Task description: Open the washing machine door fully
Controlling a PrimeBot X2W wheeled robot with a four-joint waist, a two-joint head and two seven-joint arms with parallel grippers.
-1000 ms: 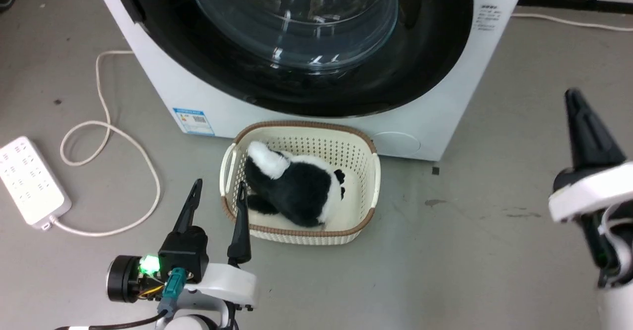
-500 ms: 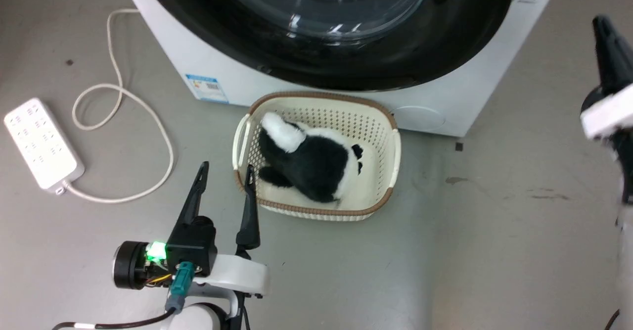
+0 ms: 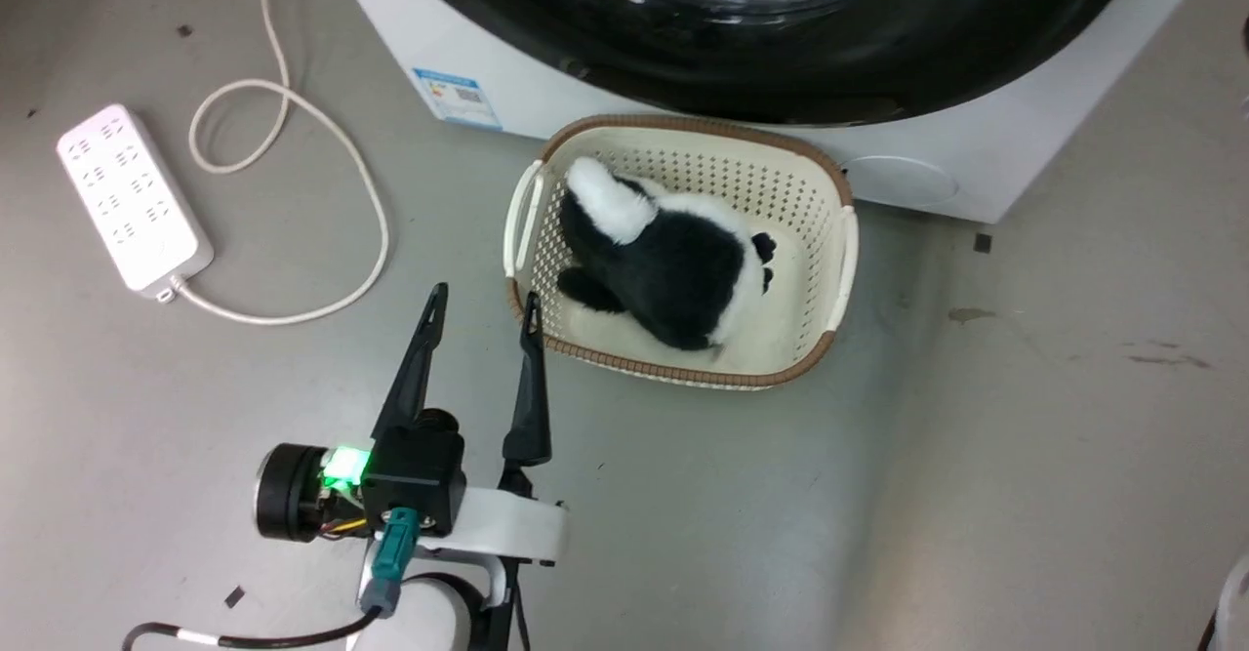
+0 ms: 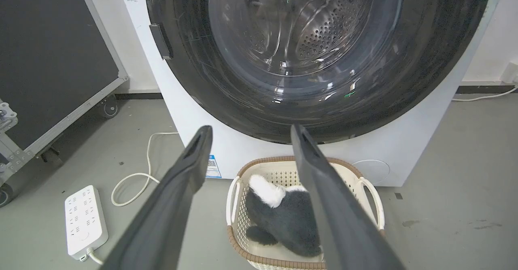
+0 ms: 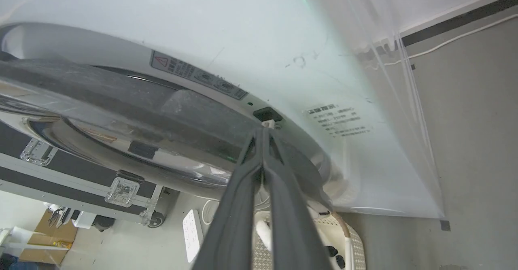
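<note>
A: Where's the door [image 4: 186, 59]?
B: Across the washer [image 4: 396, 152] front, covering most of it; shut or a crack ajar, I cannot tell
A: Left gripper [image 3: 485, 292]?
B: Spread wide, empty, low before the washer, near the basket [image 3: 841, 251] with the plush toy [image 3: 673, 270] at the washer's foot
A: Right gripper [image 5: 263, 131]?
B: Fingers pressed together, gripping nothing, tips at the door's rim beside the washer's latch slot [image 5: 267, 114]
</note>
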